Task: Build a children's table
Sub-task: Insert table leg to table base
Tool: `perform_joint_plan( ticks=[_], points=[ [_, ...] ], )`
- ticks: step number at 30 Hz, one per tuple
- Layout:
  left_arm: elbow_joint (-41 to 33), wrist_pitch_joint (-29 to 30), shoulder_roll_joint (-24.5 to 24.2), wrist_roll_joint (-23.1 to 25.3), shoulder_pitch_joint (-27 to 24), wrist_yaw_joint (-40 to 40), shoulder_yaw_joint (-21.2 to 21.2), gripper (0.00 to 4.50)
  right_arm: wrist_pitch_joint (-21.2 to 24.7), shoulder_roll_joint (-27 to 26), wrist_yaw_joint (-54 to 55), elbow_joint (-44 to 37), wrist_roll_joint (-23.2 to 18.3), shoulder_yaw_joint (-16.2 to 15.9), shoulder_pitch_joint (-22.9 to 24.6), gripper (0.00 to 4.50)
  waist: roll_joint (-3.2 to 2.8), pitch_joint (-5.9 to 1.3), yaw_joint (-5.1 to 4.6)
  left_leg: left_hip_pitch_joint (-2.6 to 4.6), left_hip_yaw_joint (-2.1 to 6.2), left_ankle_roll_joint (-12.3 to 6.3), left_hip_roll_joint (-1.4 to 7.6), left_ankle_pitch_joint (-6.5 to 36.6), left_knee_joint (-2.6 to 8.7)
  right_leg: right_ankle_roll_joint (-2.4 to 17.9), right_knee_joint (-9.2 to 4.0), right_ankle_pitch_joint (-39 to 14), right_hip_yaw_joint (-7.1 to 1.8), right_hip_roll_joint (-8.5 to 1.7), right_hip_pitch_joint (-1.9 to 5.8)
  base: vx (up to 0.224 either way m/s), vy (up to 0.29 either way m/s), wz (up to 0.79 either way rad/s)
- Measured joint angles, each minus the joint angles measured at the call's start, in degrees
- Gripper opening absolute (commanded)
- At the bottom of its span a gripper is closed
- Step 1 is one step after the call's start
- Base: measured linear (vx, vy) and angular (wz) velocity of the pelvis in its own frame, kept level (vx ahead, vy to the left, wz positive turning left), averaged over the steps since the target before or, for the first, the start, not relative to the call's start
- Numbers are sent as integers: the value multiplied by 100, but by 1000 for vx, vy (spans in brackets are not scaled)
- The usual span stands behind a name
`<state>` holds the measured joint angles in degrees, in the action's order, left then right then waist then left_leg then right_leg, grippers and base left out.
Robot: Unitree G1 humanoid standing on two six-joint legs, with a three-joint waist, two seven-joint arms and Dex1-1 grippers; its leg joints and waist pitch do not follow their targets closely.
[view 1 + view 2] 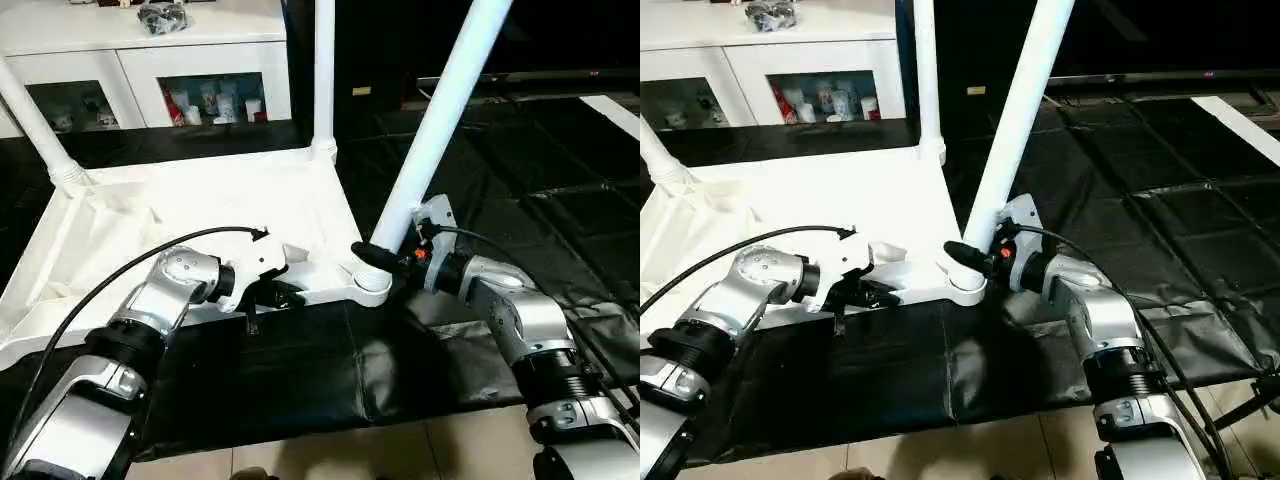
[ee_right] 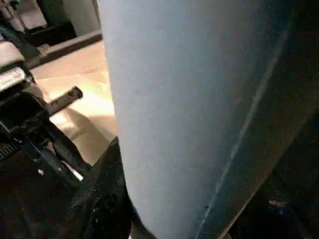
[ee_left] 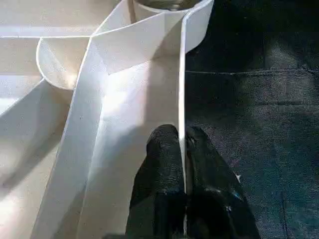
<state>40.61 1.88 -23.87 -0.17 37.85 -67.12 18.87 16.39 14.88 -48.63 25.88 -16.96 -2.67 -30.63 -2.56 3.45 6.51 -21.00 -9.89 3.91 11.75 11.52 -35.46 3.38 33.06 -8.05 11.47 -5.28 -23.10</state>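
The children's table top (image 1: pixel 200 210) lies upside down on a black mat, ribbed underside up. Two white legs stand upright in its far corners, one at the back right (image 1: pixel 324 70) and one at the left (image 1: pixel 35 125). A third leg (image 1: pixel 440 120) leans to the right, its lower end at the near right corner lobe (image 1: pixel 372 287). My right gripper (image 1: pixel 385 255) is shut on this leg just above the lobe; the leg (image 2: pixel 189 99) looms close in the right wrist view. My left gripper (image 1: pixel 275 292) is shut on the top's near rim (image 3: pixel 182 74), one finger on each side.
A white glass-door cabinet (image 1: pixel 150 60) stands behind the table top. The black mat (image 1: pixel 300 370) covers the work table, with creased folds to the right. Light floor tile (image 1: pixel 400 450) shows at the near edge. Dark furniture stands at the back right.
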Motion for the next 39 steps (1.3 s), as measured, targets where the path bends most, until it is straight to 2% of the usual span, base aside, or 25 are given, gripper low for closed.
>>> perform_joint_plan(
  ticks=[2,5,16,17,24,30,36,39],
  points=[
    [-49,152,44,-79,-29,-48,-115,55,-32,-5,12,46,21,-1,6,193,2,0,4,-1,0,0,0,0,0,0,-1,0,0,0,0,0,0,0],
    [-49,152,190,-169,-52,27,-169,78,96,-11,54,13,71,-36,5,193,46,-25,14,0,2,1,1,-1,0,0,0,0,2,0,2,0,0,0],
    [26,67,246,-12,-26,124,-155,86,-109,17,-71,24,200,-193,38,193,61,-32,7,4,2,1,1,-2,-1,0,0,1,3,-1,6,0,0,0],
    [54,75,245,-12,-4,126,-155,57,-157,34,-76,20,212,-221,49,193,60,-32,8,4,2,2,1,-2,-1,0,0,1,3,-1,6,0,0,0],
    [239,101,268,7,110,84,-149,6,-290,85,-54,10,332,-231,111,193,62,-33,6,6,2,2,1,-2,-1,0,0,1,3,-1,8,0,0,0],
    [306,-66,282,119,142,71,-101,3,-304,154,-63,31,421,-298,102,193,84,-47,7,11,2,2,0,-1,-1,0,-2,1,3,-1,13,0,0,0],
    [314,-237,245,268,144,106,-28,0,-341,138,-202,361,428,-342,-89,193,147,-86,-6,17,2,2,1,-1,-1,0,-2,1,3,-1,19,0,0,0],
    [312,-234,244,269,144,99,-27,0,-305,116,-289,462,395,-278,-128,193,161,-94,-7,17,2,2,1,-1,-1,0,-2,1,3,-1,20,0,0,0]
  ],
)
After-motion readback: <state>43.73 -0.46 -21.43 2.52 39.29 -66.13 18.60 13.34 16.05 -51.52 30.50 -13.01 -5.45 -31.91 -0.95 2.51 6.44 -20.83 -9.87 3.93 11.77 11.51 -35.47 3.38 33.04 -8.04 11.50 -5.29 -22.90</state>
